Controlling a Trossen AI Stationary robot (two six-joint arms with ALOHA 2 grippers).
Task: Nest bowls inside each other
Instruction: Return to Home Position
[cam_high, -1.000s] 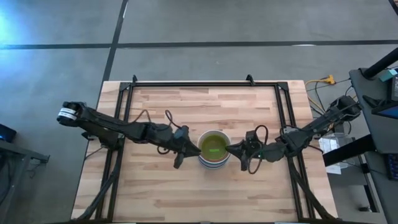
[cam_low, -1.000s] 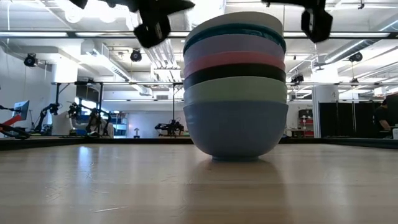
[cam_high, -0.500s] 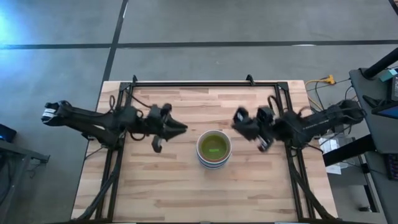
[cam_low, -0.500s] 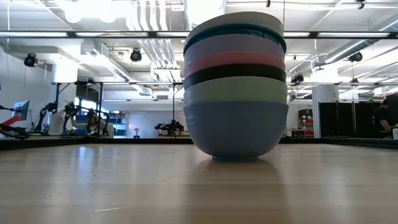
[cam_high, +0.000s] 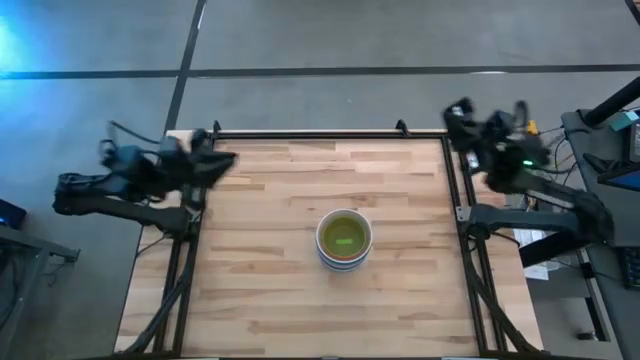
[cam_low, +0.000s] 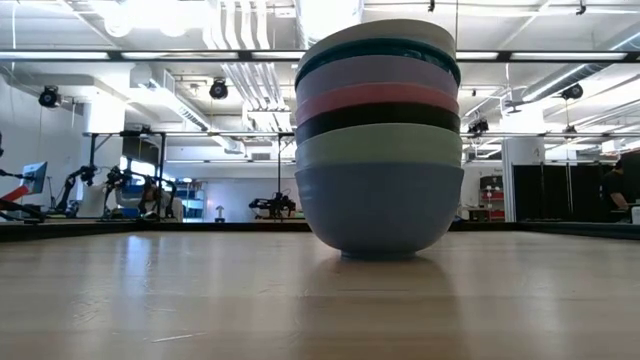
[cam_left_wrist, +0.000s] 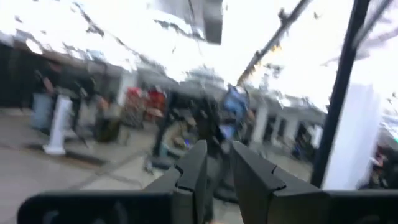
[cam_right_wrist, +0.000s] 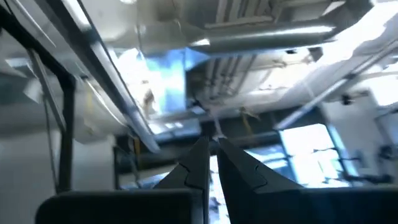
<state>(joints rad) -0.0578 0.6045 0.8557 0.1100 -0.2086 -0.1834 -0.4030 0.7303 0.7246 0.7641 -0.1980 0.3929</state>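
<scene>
jaws of the left gripper (cam_left_wrist: 214, 180) sit nearly pressed together at the desk's (cam_high: 270, 290) far left corner; right gripper (cam_right_wrist: 210, 163) likewise, far right. both hold nothing. stack of small round plastic bowls (cam_high: 344, 240), lime green innermost, blue lowest, stands mid-desk.

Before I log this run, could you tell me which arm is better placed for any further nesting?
Neither: the bowls are already one stack, and the left gripper and right gripper sit at the table's far corners.
</scene>
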